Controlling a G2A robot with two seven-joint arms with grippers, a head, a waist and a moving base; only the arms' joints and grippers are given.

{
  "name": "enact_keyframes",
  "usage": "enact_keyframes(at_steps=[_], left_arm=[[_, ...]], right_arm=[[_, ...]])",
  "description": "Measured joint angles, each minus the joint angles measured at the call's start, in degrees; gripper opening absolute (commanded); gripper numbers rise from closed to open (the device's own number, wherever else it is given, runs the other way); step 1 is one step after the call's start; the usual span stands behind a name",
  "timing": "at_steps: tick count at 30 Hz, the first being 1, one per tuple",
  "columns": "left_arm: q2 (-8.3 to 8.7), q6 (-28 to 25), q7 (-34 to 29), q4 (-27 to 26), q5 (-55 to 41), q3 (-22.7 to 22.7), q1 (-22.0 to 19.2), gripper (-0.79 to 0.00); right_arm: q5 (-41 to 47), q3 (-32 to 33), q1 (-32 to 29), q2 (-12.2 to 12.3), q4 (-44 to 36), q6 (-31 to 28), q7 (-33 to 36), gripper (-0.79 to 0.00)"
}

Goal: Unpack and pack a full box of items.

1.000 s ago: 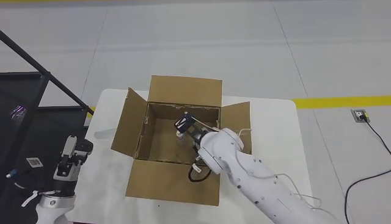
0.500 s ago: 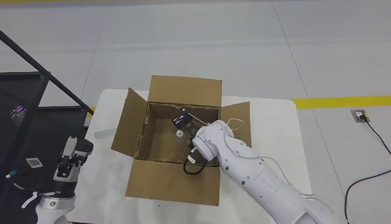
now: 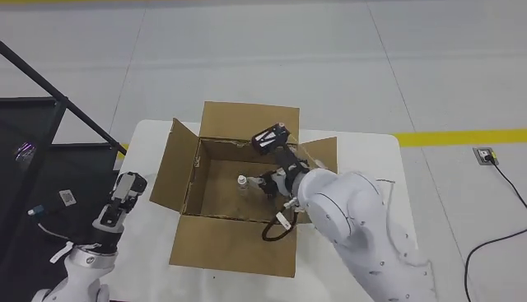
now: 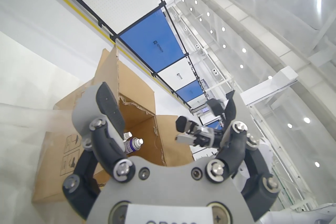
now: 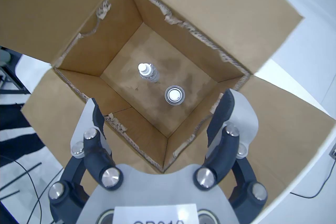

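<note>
An open cardboard box (image 3: 247,121) stands on the white table (image 3: 366,166), all flaps spread. On its floor stand a small clear bottle (image 5: 147,73) with a white cap and a round can (image 5: 175,95); the bottle (image 3: 241,181) also shows from above. My right gripper (image 5: 161,104) hangs open and empty high over the box, toward its right side. My left gripper (image 4: 168,101) is open and empty off the box's left side (image 3: 128,185), tilted upward. Past its finger I see the can (image 4: 134,144) and the right gripper (image 4: 194,130).
A thin translucent plastic sheet (image 3: 140,178) lies on the table left of the box. A black slanted pole (image 3: 58,92) and dark floor with cables lie beyond the table's left edge. Bare tabletop lies right of the box.
My right gripper has risen out of the box and shifted toward its back wall; the bottle stays on the floor. My left arm has moved up and closer to the box.
</note>
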Motion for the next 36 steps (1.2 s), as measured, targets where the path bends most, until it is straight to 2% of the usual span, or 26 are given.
enact_keyframes(at_steps=[3,6,11,14,20,25,30,36], left_arm=[[0.05,0.61,-1.38,0.24,1.54,2.24,-1.37,0.0],[0.04,1.05,-1.86,0.5,3.03,4.23,-2.31,0.0],[-0.13,0.78,0.96,-0.07,5.04,6.12,-2.86,0.0],[-0.15,0.13,3.4,-1.79,5.05,4.8,-1.69,0.0],[0.03,1.38,6.5,-1.1,3.2,-0.41,-0.7,0.0],[0.25,2.23,5.77,0.92,3.14,-2.36,-0.73,0.0],[0.3,3.06,4.94,3.48,6.52,0.05,-2.29,0.0],[0.21,2.54,3.39,3.62,9.07,4.41,-3.65,0.0]], right_arm=[[2.43,7.29,-4.3,0.87,-6.86,0.56,0.01,0.0],[9.57,16.57,-7.9,1.74,-9.89,-1.32,0.6,0.0],[21.73,30.68,-11.08,3.12,-5.8,-6.5,2.37,0.0],[27.15,34.64,-11.07,3.77,-0.45,-9.36,3.6,0.0],[33.51,34.79,-7.65,4.8,11.89,-14.31,6.31,0.0],[38.39,32.67,-4.56,5.42,18.97,-18.77,8.42,0.0],[43.62,28.6,-1.81,5.71,21.83,-22.25,10.2,0.0],[48.89,24.18,-0.71,6.01,18.89,-25.66,10.56,0.0]])
